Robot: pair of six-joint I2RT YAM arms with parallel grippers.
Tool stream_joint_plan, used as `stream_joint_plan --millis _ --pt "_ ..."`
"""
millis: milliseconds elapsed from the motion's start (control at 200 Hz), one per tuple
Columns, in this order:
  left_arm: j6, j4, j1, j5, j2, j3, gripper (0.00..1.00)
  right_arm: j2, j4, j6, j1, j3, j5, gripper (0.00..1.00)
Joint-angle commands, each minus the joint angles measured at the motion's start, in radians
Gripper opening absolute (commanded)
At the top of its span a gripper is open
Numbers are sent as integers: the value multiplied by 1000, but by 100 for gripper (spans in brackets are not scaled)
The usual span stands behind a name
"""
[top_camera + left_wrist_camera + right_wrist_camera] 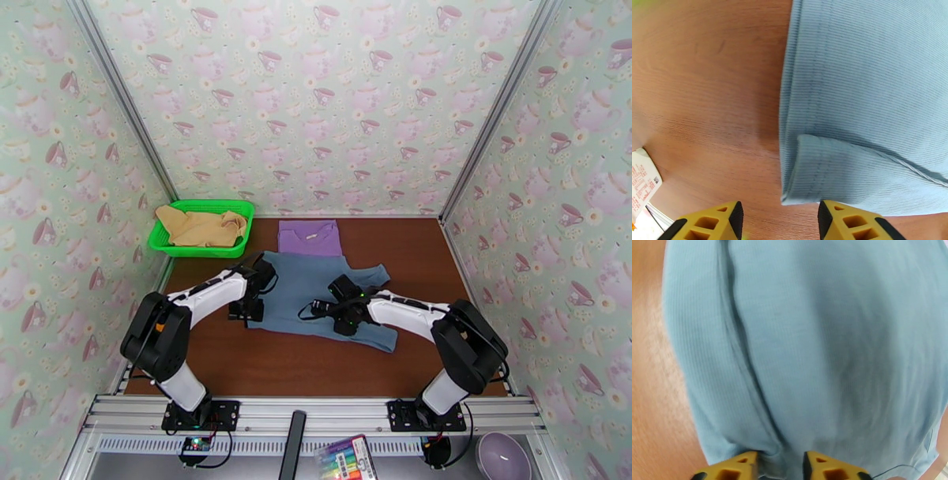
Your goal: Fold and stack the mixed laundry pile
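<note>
The slate-blue shirt (304, 276) lies spread across the middle of the bench (261, 363), one sleeve trailing toward the near right. The left end effector (780, 221) sits at the shirt's left edge with its fingers spread over bare wood, a doubled-over corner of cloth just ahead of them and nothing between them. The right end effector (780, 467) hangs over the shirt's middle, fingers parted, with cloth lying under the gap and, as far as shows, not pinched.

The step looks like a side fold just being let go. To do it well, both should lift straight up before moving sideways, so the laid edge isn't dragged open; then take the loose sleeve and bring it inward.

Count: three garments. There is the blue one, one purple T-shirt (308, 237) folded at the middle of the far edge, and one tan-yellow one (197, 227) unfolded in the single green basket (197, 252) at the far left corner. Two end effectors.
</note>
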Motion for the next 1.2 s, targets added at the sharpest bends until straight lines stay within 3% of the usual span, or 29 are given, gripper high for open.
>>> stream_joint_plan --millis 0,115,225,290,366,476,551,656,962,1192 --pt "10 -36 6 -68 -11 25 55 -37 28 89 -10 40 70 46" --pt "7 -50 6 -80 -49 38 55 -104 -10 214 -16 53 114 51" --pt "1 0 1 -5 -104 31 53 -179 -70 422 -17 54 140 55" --pt "-4 44 -5 58 -110 23 41 -208 -103 570 -17 52 104 55" --pt "-12 107 -8 138 -88 9 19 -227 -103 760 -16 27 8 52" --pt "-40 200 -16 207 -25 -29 0 -255 18 1017 -17 -81 -165 47" --pt "-72 265 -24 229 8 -66 0 -263 133 1143 -16 -173 -240 41" --pt "-124 341 -32 239 36 -133 0 -252 209 1219 -17 -263 -233 39" --pt "-182 328 -68 209 41 -214 0 -138 132 1247 -20 -300 -115 31" --pt "-208 283 -85 177 -52 -294 0 -257 56 1313 -16 -386 -86 29"
